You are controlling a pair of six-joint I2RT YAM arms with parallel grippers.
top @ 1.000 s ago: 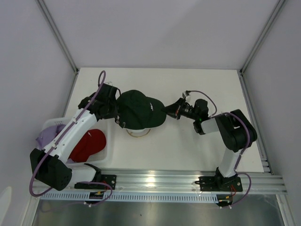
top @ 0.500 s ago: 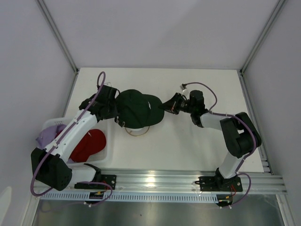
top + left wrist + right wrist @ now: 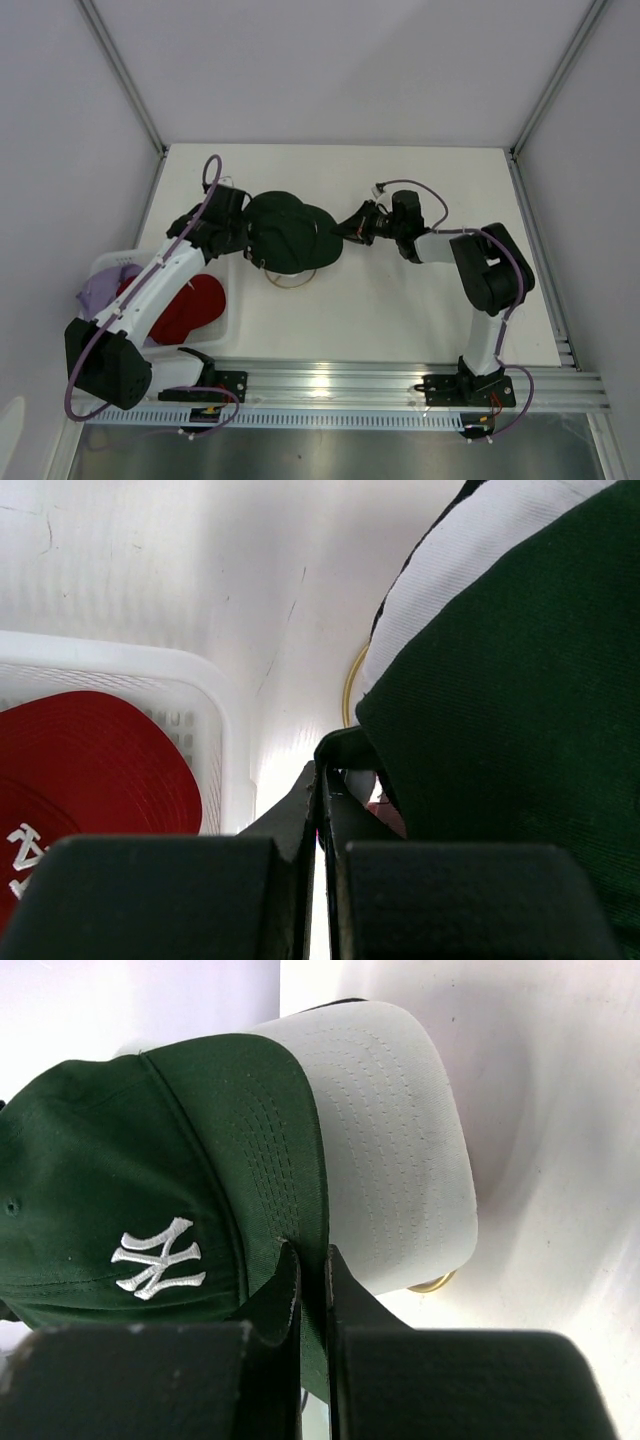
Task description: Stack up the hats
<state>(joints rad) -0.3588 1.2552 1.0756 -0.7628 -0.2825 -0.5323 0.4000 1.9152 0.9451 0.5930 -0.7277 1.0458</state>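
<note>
A dark green hat (image 3: 285, 235) with a white NY logo hangs over a white hat (image 3: 395, 1140) on the gold ring stand (image 3: 292, 281). My left gripper (image 3: 243, 233) is shut on the green hat's back edge (image 3: 345, 748). My right gripper (image 3: 344, 229) is shut on its brim (image 3: 300, 1180), and the green fabric runs down between those fingers. The left wrist view shows the green crown (image 3: 520, 720) with the white hat (image 3: 450, 570) under it. A red hat (image 3: 190, 305) and a lavender hat (image 3: 103, 287) lie in the basket.
The white mesh basket (image 3: 232, 312) stands at the near left, and its rim (image 3: 225, 730) is close beside my left fingers. Part of the gold ring (image 3: 436, 1282) pokes out below the white brim. White walls enclose the table on three sides.
My right gripper has moved slightly left and down with the brim. The green hat has bunched toward the left gripper, which has barely moved. Both grippers stay shut.
</note>
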